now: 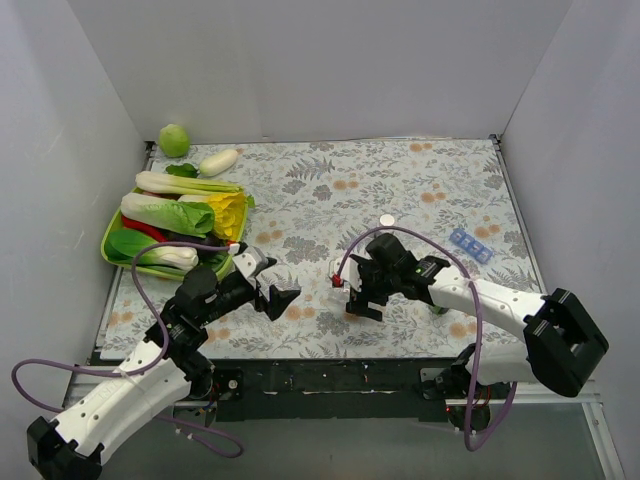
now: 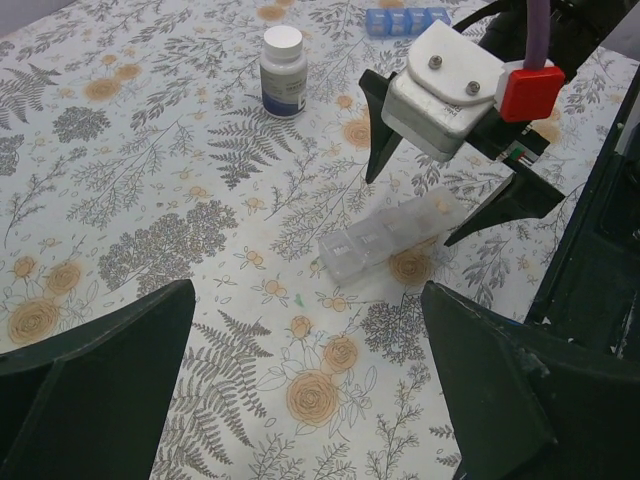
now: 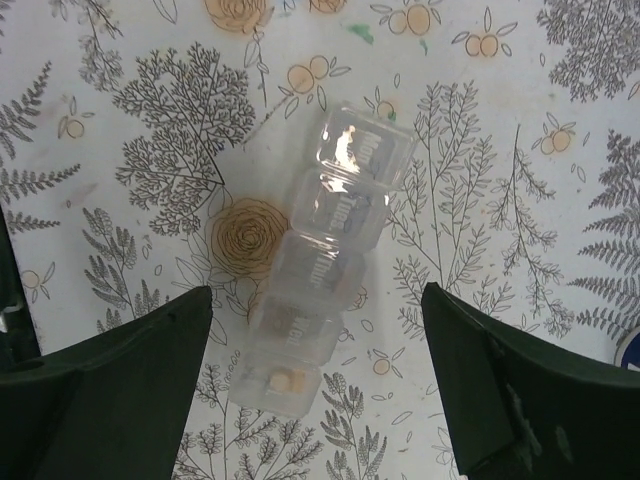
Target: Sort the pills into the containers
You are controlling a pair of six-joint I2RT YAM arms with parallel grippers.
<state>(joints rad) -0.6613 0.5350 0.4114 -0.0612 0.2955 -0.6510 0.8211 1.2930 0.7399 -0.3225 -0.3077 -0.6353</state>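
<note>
The clear pill-box strip (image 3: 325, 255) lies on the flowered mat, lids shut, with printed day labels. A small tan pill (image 3: 283, 382) sits in its end compartment. My right gripper (image 3: 315, 297) hovers straight above the strip, jaws open wide, one finger on each side and touching nothing. In the left wrist view the strip (image 2: 390, 240) lies under the right gripper's fingers (image 2: 378, 135). My left gripper (image 2: 307, 295) is open and empty, a little short of the strip. From above, the left gripper (image 1: 272, 287) and right gripper (image 1: 353, 296) face each other.
A white-capped bottle (image 2: 283, 70) stands beyond the strip, and a blue pill-box strip (image 1: 470, 245) lies at the right. A yellow-green tray (image 1: 108, 238) of vegetables sits at the left. A tiny green speck (image 3: 362, 32) lies on the mat.
</note>
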